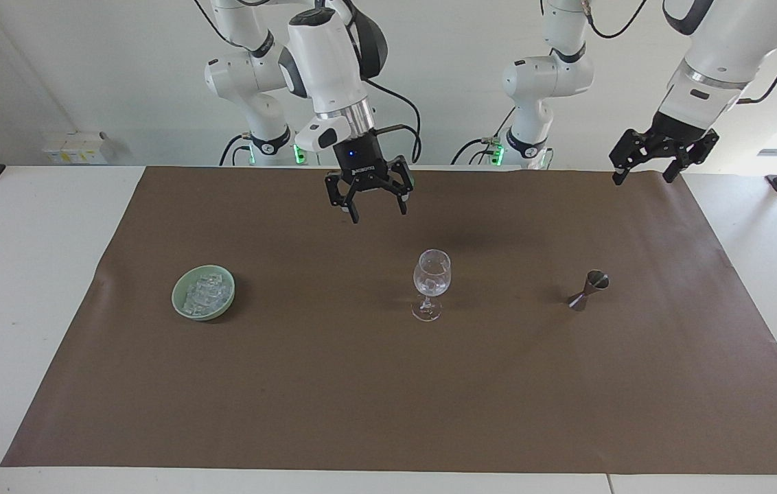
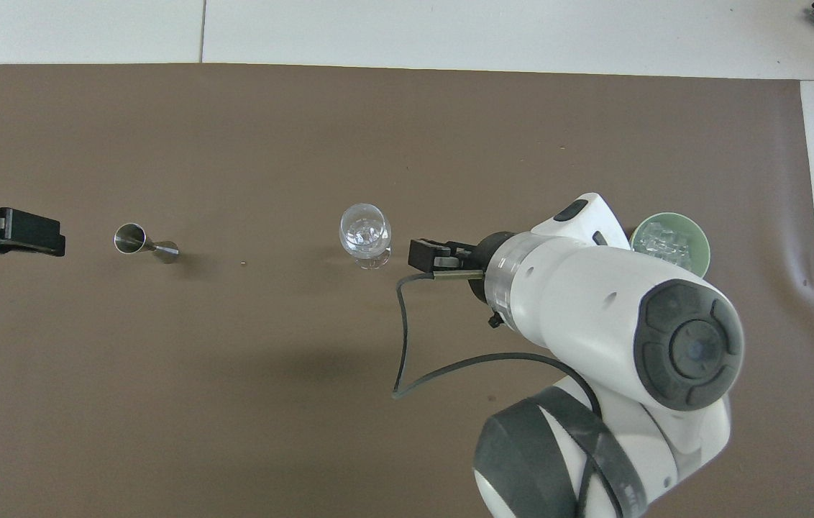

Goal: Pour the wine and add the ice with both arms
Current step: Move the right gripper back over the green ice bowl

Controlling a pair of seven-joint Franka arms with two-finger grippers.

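Two arms, one glass, one jigger, one bowl on a brown mat.
Facing view: the right gripper [image 1: 375, 201] and left gripper [image 1: 648, 167] are raised, jaws spread; ice [image 1: 207, 293] is heaped in the green bowl [image 1: 183, 306], some in the wine glass [image 1: 431, 283]. Overhead view: the jigger [image 2: 142, 242] is seen toward the left arm's end.

On the mat [image 1: 333, 384], the wine glass [image 1: 431, 285] stands between the bowl [image 1: 203, 293] holding ice [image 1: 204, 289] and the jigger [image 1: 587, 290], which is upright.
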